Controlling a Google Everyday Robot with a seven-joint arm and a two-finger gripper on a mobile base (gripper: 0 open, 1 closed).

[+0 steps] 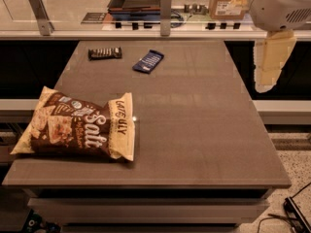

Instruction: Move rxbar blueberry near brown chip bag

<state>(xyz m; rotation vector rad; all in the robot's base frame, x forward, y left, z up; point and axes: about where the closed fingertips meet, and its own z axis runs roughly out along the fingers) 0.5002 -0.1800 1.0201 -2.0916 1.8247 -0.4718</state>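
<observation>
Our gripper [268,64] hangs beyond the table's [194,130] right edge; spread or closed, we cannot tell. The rxbar blueberry [148,61] lies well left of it, the brown chip bag [77,130] farther left.

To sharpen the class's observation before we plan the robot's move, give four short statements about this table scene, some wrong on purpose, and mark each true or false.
1. The rxbar blueberry lies on the far part of the table, well apart from the brown chip bag. True.
2. The gripper is over the rxbar blueberry. False: it hangs beyond the table's right edge, far from the bar.
3. A dark wrapped bar lies to the left of the rxbar blueberry in the camera view. True.
4. The brown chip bag stands upright at the table's far right corner. False: it lies flat near the front left corner.
</observation>
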